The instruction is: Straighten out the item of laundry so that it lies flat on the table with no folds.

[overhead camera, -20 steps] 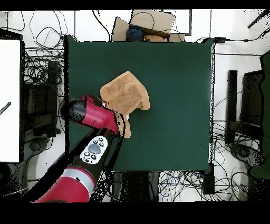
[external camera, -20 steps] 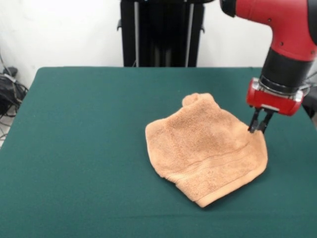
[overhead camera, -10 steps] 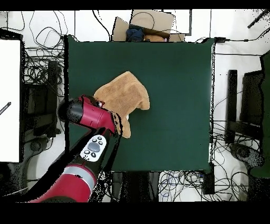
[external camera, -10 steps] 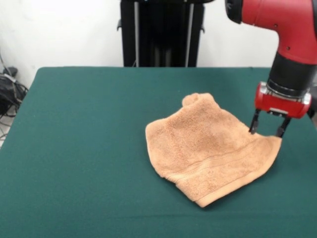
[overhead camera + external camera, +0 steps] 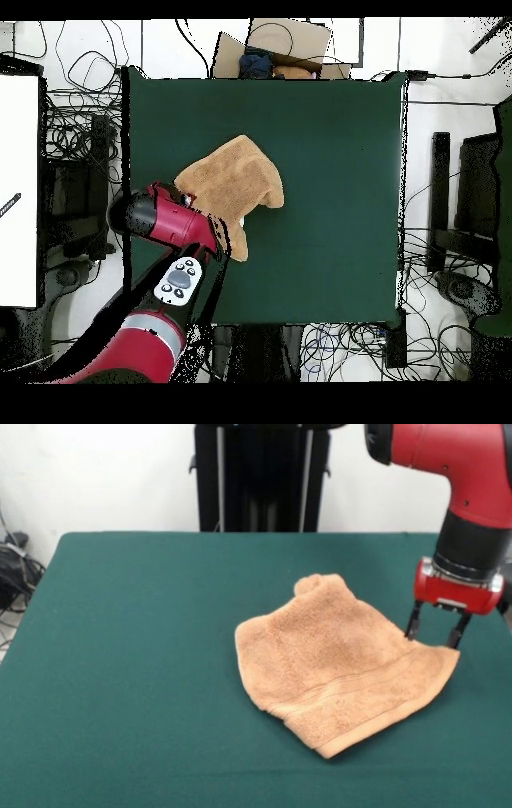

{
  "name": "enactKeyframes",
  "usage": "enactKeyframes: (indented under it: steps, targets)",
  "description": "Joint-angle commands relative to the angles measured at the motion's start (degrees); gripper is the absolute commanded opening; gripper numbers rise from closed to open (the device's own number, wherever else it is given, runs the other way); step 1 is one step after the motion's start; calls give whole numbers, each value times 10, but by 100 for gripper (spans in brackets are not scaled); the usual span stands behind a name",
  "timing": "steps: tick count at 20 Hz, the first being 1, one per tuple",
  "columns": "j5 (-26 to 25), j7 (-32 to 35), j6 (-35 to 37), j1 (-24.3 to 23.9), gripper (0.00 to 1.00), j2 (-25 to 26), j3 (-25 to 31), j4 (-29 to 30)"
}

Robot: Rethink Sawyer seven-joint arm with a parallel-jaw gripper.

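The item of laundry (image 5: 336, 664) is a peach-orange terry towel, lying crumpled right of centre on the dark green table (image 5: 136, 664), with a rolled lump at its far corner and a woven band near its front edge. From above, the towel (image 5: 235, 180) lies left of centre on the table (image 5: 330, 180). My gripper (image 5: 435, 634) stands open just above the towel's right corner, one finger on each side of the drawn-out tip, holding nothing. In the overhead view the red arm hides the gripper.
The gripper is close to the table's right edge in the front view. Cables and black equipment (image 5: 12, 572) lie off the table's left side. A cardboard box (image 5: 275, 50) sits beyond the table's top edge in the overhead view.
The gripper, shut on the towel's right corner a second ago, moved right, drawing that corner outward, then opened and let it go. The corner now lies stretched out.
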Motion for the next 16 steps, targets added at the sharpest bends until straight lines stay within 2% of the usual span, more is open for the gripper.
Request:
enactKeyframes:
  steps: [1, 7, 10, 16]
  targets:
    - [0, 136, -51, -26, 100, 14, 82, 36]
    - [-11, 133, -91, -38, 100, 27, 99, 34]
    - [-6, 135, -73, -9, 100, 38, 62, 19]
    - [-1, 137, -63, 8, 100, 46, 39, 11]
